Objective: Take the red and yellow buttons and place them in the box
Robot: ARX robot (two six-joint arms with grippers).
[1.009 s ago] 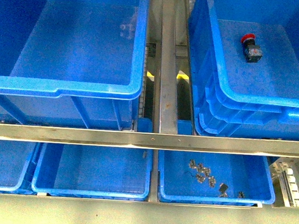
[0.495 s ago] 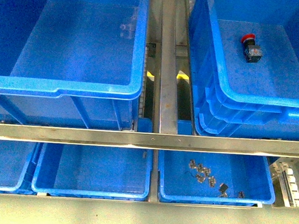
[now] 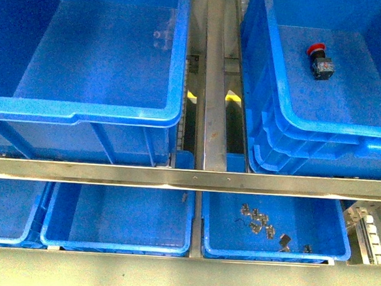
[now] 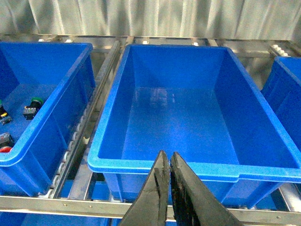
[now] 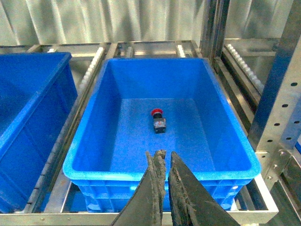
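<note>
- Hovering with its two dark fingers drawn almost together and nothing between them, the left hand [image 4: 168, 157] faces an empty large deep blue plastic crate [image 4: 221, 168] just ahead of its fingertips.
- Beside that hand, a neighbouring blue crate [image 4: 56, 122] holds a green-capped switch [image 4: 34, 101] and a sliver of red cap [image 4: 4, 149]. Too little of the cap shows to say more.
- The right hand [image 5: 166, 154] is likewise narrowed and empty, poised over the near rim of a second deep blue plastic crate with a thick rolled rim [image 5: 99, 175].
- A red mushroom-capped push-button switch on a black body [image 5: 158, 120] lies on that crate's floor, ahead of the right hand's fingertips and well apart from them.
- No yellow cap shows in any view, and the front view shows neither hand.
- The job appears to be between picks. The crate under the right hand reads as the receiving box with one red switch in it, though that is a judgement.
- The next move likely calls for the left hand to spread its fingers wide, reach across to the neighbouring crate and settle over a red or yellow cap, avoiding the green one.
</note>
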